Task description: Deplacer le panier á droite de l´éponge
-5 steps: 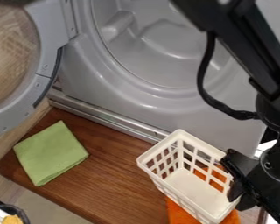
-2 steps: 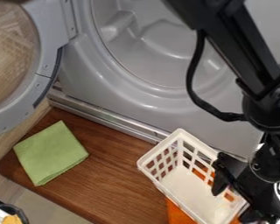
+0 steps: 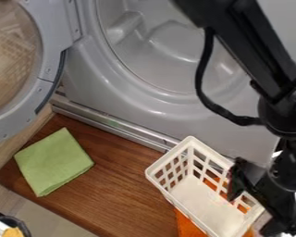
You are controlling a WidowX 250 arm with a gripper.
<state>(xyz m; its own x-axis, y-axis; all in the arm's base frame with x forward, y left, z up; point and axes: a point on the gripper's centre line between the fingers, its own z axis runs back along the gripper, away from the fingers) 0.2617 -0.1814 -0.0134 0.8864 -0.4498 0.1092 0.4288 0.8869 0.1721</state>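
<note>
I read the clock with its centre mid-view. My gripper (image 3: 252, 207) hangs between four and five, its fingers spread apart — one over the inside of the white basket (image 3: 203, 201), the other past its right-hand side. I can't tell whether either touches the plastic. The basket sits upright near five o'clock, partly over an orange cloth (image 3: 188, 227), and well to the right of the green folded cloth (image 3: 54, 162) at eight.

What hems me in is the grey front of the machine (image 3: 169, 109), rising from centre toward twelve and one, with a metal rail (image 3: 122, 126) along its foot, close to the basket's far corner. The round door (image 3: 46, 76) swings wide at ten. My arm (image 3: 255, 51) comes down from the top edge, a black cable (image 3: 203, 83) looping on its left.

The wooden board (image 3: 129, 190) gives me its stretch between basket and green cloth — its near edge slants from eight toward six.
</note>
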